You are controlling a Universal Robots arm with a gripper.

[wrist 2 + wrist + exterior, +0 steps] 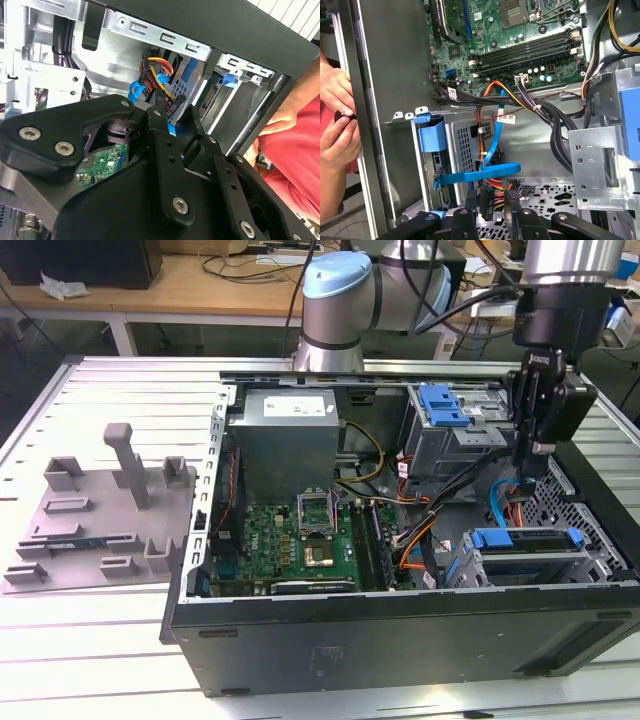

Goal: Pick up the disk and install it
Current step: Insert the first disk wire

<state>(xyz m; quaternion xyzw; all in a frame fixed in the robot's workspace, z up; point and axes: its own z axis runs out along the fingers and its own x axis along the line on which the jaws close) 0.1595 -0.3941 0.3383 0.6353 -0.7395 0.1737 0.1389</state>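
Gripper [528, 465]: hangs tip-down inside the open computer case [400, 625], at the drive end; it is about half open; whether anything is in its grasp cannot be told
Nearest item: blue flat cable [481, 172], looped just under the tip, beside a plug with orange and yellow wires [156, 67]
Disk [525, 540]: below the gripper and a little beyond its tip, towards the case wall nearest the exterior camera; apart from the gripper
Disk attitude: on edge, blue bracket uppermost, sitting in the metal drive cage [468, 572]; it looks already slotted in
Disk long axis: runs along that case wall, from the exterior view's left to its right, crosswise to the gripper's downward reach
Person's hands [337, 125]: outside the same wall, past the disk from the gripper, touching the case edge
Motherboard [300, 535]: well apart from the gripper, across the case floor
Blue latch with metal cage [443, 405]: level with the gripper's body, on its motherboard side
Grey box [290, 440]: farthest from the gripper, at the case's opposite end
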